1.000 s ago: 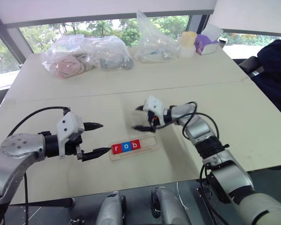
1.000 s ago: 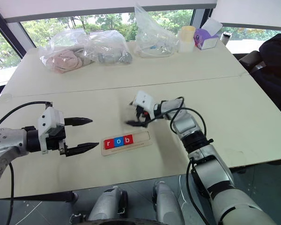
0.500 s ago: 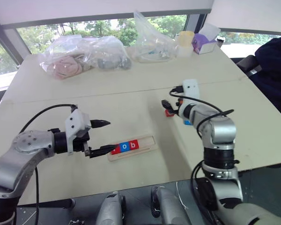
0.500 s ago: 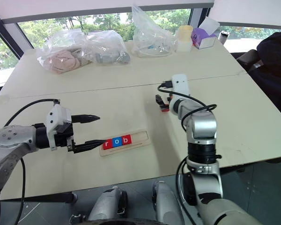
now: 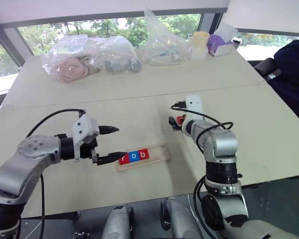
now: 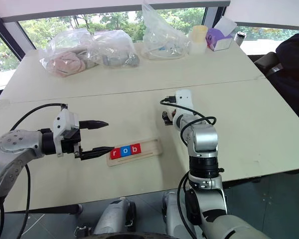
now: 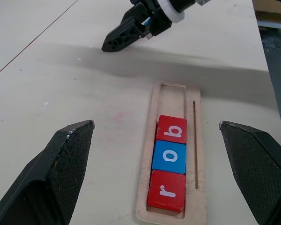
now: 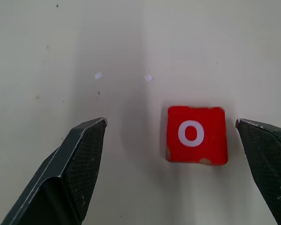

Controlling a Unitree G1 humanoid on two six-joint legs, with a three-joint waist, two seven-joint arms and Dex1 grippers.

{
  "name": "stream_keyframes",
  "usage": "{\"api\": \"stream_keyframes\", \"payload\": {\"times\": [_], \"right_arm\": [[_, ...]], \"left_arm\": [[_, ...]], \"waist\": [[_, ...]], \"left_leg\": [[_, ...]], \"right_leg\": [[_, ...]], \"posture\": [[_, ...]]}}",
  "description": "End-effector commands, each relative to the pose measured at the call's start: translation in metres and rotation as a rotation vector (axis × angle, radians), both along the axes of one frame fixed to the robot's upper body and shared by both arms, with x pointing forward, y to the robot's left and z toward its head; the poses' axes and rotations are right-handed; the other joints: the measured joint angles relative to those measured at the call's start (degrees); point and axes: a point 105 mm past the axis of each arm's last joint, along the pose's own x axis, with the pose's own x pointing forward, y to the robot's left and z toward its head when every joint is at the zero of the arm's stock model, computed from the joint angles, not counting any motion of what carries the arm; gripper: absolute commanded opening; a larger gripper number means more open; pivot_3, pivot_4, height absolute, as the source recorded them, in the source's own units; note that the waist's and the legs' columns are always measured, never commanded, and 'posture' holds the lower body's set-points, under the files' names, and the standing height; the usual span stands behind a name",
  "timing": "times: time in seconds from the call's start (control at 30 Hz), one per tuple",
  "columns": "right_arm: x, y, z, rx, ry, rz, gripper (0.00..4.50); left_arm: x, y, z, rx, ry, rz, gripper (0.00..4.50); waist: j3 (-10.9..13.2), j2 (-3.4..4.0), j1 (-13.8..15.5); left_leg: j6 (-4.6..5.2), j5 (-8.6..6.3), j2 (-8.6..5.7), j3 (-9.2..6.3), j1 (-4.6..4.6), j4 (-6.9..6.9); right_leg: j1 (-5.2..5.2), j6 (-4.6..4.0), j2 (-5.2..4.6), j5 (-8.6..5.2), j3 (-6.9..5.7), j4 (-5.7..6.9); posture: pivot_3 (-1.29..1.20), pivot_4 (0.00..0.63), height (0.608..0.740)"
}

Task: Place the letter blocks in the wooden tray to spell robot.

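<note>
The wooden tray (image 5: 159, 153) lies on the table in front of me, with three letter blocks in its left part: red "r" (image 7: 166, 197), blue "o" (image 7: 169, 157) and red "b" (image 7: 172, 129). Its right part (image 7: 174, 100) is bare. My left gripper (image 5: 120, 142) hangs open just left of the tray's end, pointing along it. A loose red "o" block (image 8: 196, 134) lies flat on the table right of and beyond the tray. My right gripper (image 8: 171, 123) is open and points down at it, the block near one finger and untouched.
Clear plastic bags (image 5: 89, 57) with soft items, a pale cup (image 5: 199, 40) and a purple box (image 5: 219, 44) stand along the table's far side. A person in dark clothing (image 5: 294, 74) sits at the right edge. A seam (image 5: 65, 103) crosses the table.
My right gripper has swung away from the tray toward the right and tipped downward over the red "o" block. My left gripper has stayed beside the tray, open.
</note>
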Motion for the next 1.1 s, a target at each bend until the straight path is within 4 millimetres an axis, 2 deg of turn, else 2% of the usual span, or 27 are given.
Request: {"api": "stream_keyframes", "payload": {"times": [0.03, 0.2, 0.23, 0.33, 0.43, 0.47, 0.57, 0.67, 0.77, 0.83, 0.93, 1.1], "right_arm": [[0.004, 0.007, 0.004, 0.013, -0.033, 0.012, 4.47], [0.008, 0.002, -0.007, -0.013, -0.019, 0.002, 4.47], [0.009, 0.0, -0.01, -0.017, -0.013, -0.001, 4.23], [0.009, -0.001, -0.015, -0.019, 0.003, 0.002, 3.2], [0.006, -0.003, -0.019, -0.039, 0.015, 0.003, 1.51], [0.005, -0.004, -0.02, -0.046, 0.021, 0.005, 1.17], [-0.001, -0.003, -0.022, -0.05, 0.046, 0.036, 1.19], [-0.012, -0.012, -0.009, -0.049, 0.035, 0.047, 1.19], [-0.03, -0.02, 0.007, -0.032, 0.033, 0.077, 1.19], [-0.045, -0.019, 0.011, -0.024, 0.053, 0.134, 1.19], [-0.07, -0.016, 0.006, -0.029, 0.092, 0.206, 1.19], [-0.084, -0.019, 0.002, -0.042, 0.086, 0.212, 1.19]], "left_arm": [[-0.003, -0.002, 0.008, 0.001, -0.046, 0.002, 4.5], [-0.003, -0.002, 0.008, -0.001, -0.051, 0.012, 4.5], [-0.003, -0.003, 0.009, -0.004, -0.053, 0.014, 4.5], [-0.004, -0.004, 0.009, -0.007, -0.056, 0.017, 4.5], [-0.003, -0.003, 0.008, -0.007, -0.058, 0.021, 4.5], [-0.003, -0.003, 0.008, -0.007, -0.058, 0.022, 4.5], [-0.002, -0.003, 0.008, -0.008, -0.059, 0.022, 4.5], [-0.001, -0.005, 0.008, -0.01, -0.06, 0.017, 4.5], [0.0, -0.005, 0.007, -0.013, -0.057, 0.011, 4.5], [0.0, -0.006, 0.007, -0.013, -0.053, 0.007, 4.5], [0.0, -0.006, 0.005, -0.013, -0.043, -0.008, 4.5], [0.002, -0.006, 0.005, -0.012, -0.037, -0.02, 4.5]], "waist": [[0.0, 0.0, -0.02], [-0.03, -0.04, 0.01], [-0.03, -0.04, -0.01], [-0.05, -0.07, -0.06], [-0.05, -0.07, -0.32], [-0.05, -0.07, -0.44], [-0.05, -0.07, -0.84], [-0.05, -0.07, -0.82], [-0.04, -0.06, -0.71], [-0.04, -0.05, -0.7], [-0.04, -0.06, -0.74], [-0.03, -0.06, -0.97]], "left_leg": [[0.0, 0.0, 0.0, -0.01, 0.01, 0.0], [0.0, 0.0, 0.01, -0.01, 0.04, 0.05], [0.0, 0.0, 0.01, -0.01, 0.05, 0.06], [0.0, 0.0, 0.01, 0.0, 0.09, 0.08], [0.0, 0.0, 0.01, 0.0, 0.12, 0.08], [0.0, 0.0, 0.02, -0.01, 0.12, 0.08], [0.0, 0.0, 0.02, -0.06, 0.12, 0.05], [0.0, 0.0, 0.02, -0.09, 0.09, 0.04], [0.0, 0.0, 0.01, -0.1, 0.03, 0.04], [0.0, 0.0, 0.02, -0.09, -0.01, 0.04], [0.0, 0.0, 0.02, -0.09, -0.01, 0.04], [-0.01, 0.0, 0.01, -0.11, 0.0, 0.05]], "right_leg": [[0.0, 0.01, 0.01, -0.01, 0.0, 0.01], [0.04, 0.04, -0.01, -0.03, 0.0, 0.01], [0.06, 0.04, -0.01, -0.03, 0.0, 0.01], [0.1, 0.05, -0.02, -0.04, 0.01, 0.0], [0.11, 0.05, -0.01, -0.04, 0.01, 0.01], [0.11, 0.05, 0.0, -0.04, 0.01, 0.02], [0.11, 0.05, 0.02, -0.04, -0.01, 0.04], [0.11, 0.05, 0.0, -0.03, -0.02, 0.04], [0.09, 0.05, -0.07, -0.03, -0.03, 0.01], [0.07, 0.06, -0.1, -0.04, -0.03, -0.01], [0.06, 0.09, -0.11, -0.07, -0.03, -0.02], [0.04, 0.19, -0.07, -0.15, -0.06, -0.02]], "posture": [[0.0, 0.15, 0.74], [0.0, 0.15, 0.74], [0.0, 0.15, 0.74], [0.0, 0.15, 0.74], [0.0, 0.15, 0.74], [0.0, 0.15, 0.74], [0.0, 0.15, 0.74], [0.0, 0.15, 0.74], [0.0, 0.15, 0.74], [0.0, 0.15, 0.74], [0.0, 0.15, 0.74], [0.0, 0.15, 0.74]]}}
